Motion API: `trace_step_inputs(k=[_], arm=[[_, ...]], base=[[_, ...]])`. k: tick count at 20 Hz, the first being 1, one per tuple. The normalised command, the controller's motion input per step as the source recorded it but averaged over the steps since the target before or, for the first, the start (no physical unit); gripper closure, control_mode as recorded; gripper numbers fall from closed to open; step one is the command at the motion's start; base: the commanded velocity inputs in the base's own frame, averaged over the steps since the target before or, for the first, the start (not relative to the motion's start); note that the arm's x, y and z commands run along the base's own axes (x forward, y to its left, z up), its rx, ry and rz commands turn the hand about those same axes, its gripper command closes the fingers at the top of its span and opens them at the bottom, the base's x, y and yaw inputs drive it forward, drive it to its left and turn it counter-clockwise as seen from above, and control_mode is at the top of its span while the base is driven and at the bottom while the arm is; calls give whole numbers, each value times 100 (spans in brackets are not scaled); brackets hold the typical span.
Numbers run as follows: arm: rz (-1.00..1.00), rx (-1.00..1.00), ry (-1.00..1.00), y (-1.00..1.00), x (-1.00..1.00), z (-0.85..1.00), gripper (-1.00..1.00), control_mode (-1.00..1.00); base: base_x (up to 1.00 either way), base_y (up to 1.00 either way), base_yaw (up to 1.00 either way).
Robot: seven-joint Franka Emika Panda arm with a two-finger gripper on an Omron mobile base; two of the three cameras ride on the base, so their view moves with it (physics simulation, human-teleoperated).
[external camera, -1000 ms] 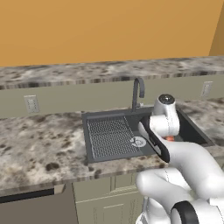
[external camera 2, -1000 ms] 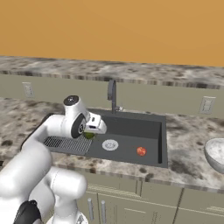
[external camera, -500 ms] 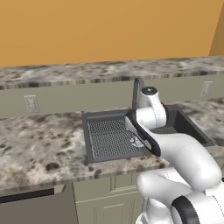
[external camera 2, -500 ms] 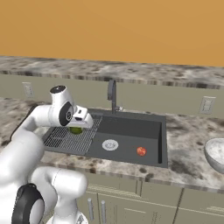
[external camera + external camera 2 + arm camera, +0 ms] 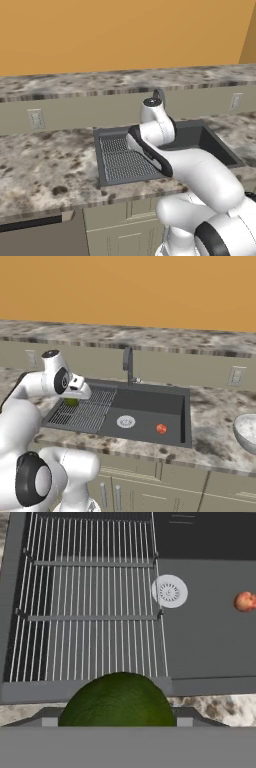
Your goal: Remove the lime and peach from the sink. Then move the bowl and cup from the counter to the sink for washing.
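Lime [image 5: 118, 700] sits gripped in hand [image 5: 75, 397] (above drainer [image 5: 90, 602]).

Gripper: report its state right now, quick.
Gripper: closed on the lime, carried above the sink's ribbed drainer.

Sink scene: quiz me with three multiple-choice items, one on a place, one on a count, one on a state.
1. Where does the peach lie?
A. on the basin floor of the sink
B. on the ribbed drainer
C. on the counter

2. How many fruits lie loose in the sink?
A. none
B. one
C. two

3. What is the state of the claw?
A. open and empty
B. closed on the lime
C. closed on the cup

Answers:
1 A: the peach lies right of the drain.
2 B: only the peach lies in the sink.
3 B: the lime sits in the claw above the drainer.
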Motion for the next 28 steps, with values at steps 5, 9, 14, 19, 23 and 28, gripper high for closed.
trace_step_inputs(k=[5,9,14,19,23,28], arm=[[5,6,0,51,2,0,100,-100],[6,4,0,49,5,0,100,-100],[10,3,0,48,13,0,100,-100],[11,0,0,46,14,0,100,-100],[11,1,0,46,14,0,100,-100],[10,0,0,49,14,0,100,-100]], base=[[0,0,0],[0,0,0],[0,0,0],[0,0,0],[0,0,0],[0,0,0]])
